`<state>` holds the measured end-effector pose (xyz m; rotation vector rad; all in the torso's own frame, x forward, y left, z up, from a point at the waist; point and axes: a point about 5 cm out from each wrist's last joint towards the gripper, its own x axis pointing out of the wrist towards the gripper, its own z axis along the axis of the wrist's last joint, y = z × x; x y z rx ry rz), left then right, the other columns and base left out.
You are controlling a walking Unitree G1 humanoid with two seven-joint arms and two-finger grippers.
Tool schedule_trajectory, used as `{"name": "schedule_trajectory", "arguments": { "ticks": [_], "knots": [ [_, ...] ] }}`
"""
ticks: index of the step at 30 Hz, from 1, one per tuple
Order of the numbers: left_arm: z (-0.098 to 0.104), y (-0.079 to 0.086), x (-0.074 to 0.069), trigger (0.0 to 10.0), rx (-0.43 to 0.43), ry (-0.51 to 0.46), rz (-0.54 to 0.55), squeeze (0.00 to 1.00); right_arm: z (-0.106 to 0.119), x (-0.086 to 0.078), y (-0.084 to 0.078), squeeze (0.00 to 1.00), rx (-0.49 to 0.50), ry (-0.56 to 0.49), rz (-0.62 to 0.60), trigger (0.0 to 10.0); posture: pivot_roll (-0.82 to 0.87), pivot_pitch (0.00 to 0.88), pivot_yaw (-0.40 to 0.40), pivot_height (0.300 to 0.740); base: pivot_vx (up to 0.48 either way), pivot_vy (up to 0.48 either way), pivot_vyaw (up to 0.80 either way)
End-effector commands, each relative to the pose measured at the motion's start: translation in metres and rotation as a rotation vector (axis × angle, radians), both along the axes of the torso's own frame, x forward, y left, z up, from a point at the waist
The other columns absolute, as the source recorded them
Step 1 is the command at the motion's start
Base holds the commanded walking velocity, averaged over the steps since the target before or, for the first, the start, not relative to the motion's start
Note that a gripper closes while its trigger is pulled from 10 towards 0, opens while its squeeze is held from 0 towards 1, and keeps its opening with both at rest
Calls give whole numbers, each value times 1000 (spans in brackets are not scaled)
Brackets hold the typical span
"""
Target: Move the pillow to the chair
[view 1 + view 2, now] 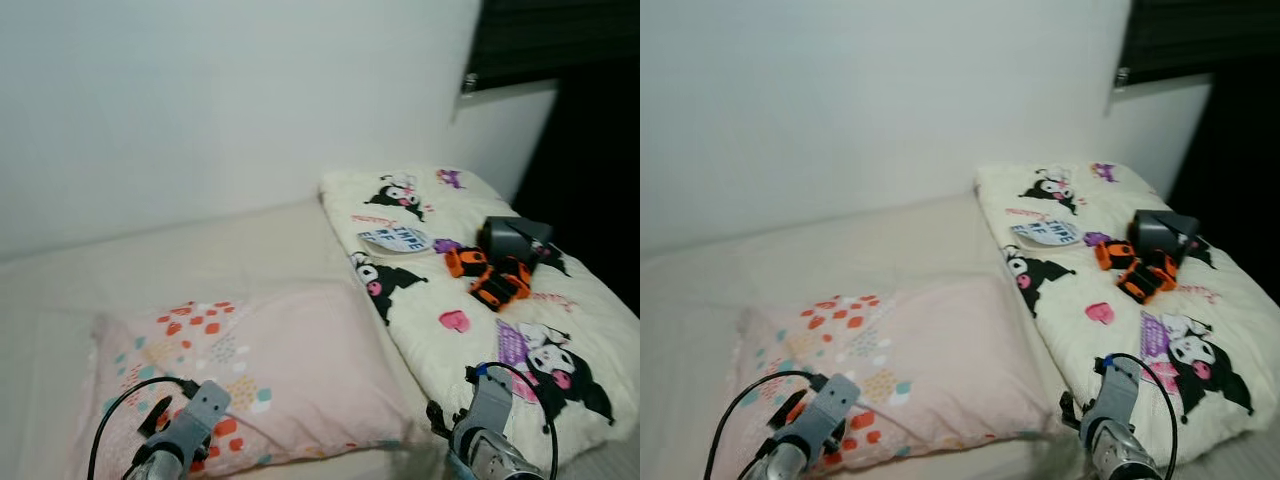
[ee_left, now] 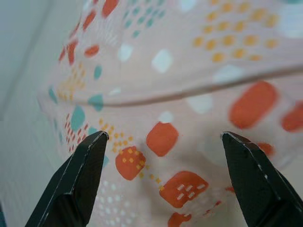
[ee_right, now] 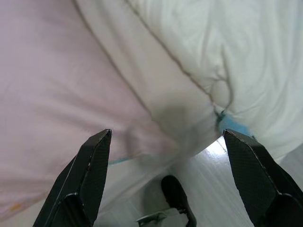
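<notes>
Both grippers spread wide at the pillow's near edge.
The pink pillow (image 1: 250, 370) lies on the bed (image 1: 150, 270), left of a cartoon quilt (image 1: 470, 300); left gripper (image 2: 163, 179) faces its spotted corner, right gripper (image 3: 165, 175) its right end, neither grasping.

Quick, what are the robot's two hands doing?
Left gripper: open, at the pillow.
Right gripper: open, holding nothing.

Home bedroom: bed (image 1: 250, 250), patterned pillow (image 1: 270, 360), cartoon-print quilt (image 1: 470, 300), white wall (image 1: 220, 100).
</notes>
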<state>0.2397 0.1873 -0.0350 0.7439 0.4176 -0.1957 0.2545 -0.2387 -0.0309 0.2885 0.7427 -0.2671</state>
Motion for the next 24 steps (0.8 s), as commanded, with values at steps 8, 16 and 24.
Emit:
{"name": "schedule_trajectory", "arguments": {
  "ticks": [8,16,24],
  "knots": [
    [7,3,6,10000,106,-50,-117,0,-1,0,1,0,-2,22,-7,10000,-129,6,39,675,0,0,0],
    [5,3,3,10000,146,-74,-104,0,8,11,0,0,10,-16,-12,10000,-135,12,37,645,0,0,0],
    [0,3,-2,10000,183,-55,-105,0,14,18,1,0,11,-39,0,10000,-136,9,33,615,0,0,0]
  ]
}}
